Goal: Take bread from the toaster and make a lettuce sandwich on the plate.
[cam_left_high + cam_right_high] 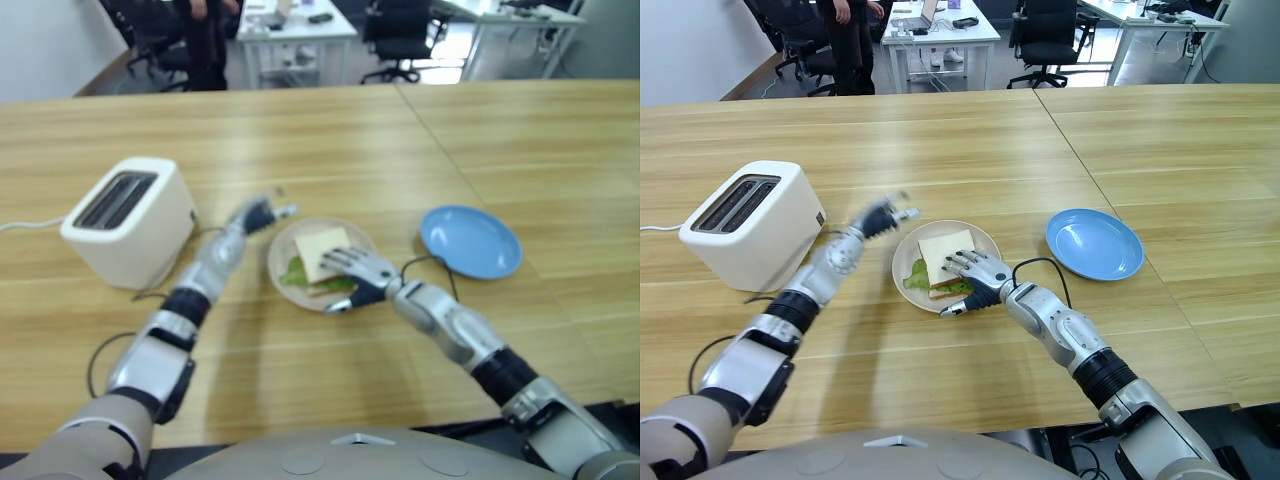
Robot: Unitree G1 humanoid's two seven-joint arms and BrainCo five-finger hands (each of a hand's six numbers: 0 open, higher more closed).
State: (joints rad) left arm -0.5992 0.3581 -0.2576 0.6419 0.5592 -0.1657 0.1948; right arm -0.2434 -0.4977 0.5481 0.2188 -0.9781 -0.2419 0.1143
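At the plate's (982, 243) near edge, the right hand (975, 272) is lying flat and released, gripping nothing, touching the bread's (940, 248) near right corner. The slice is sitting mid-plate over lettuce (914, 281). It is likely light, soft and crumbly, best pinched gently by its edges. Just beyond the plate's left rim the left hand (883, 216) is hovering, too blurred to tell its state.
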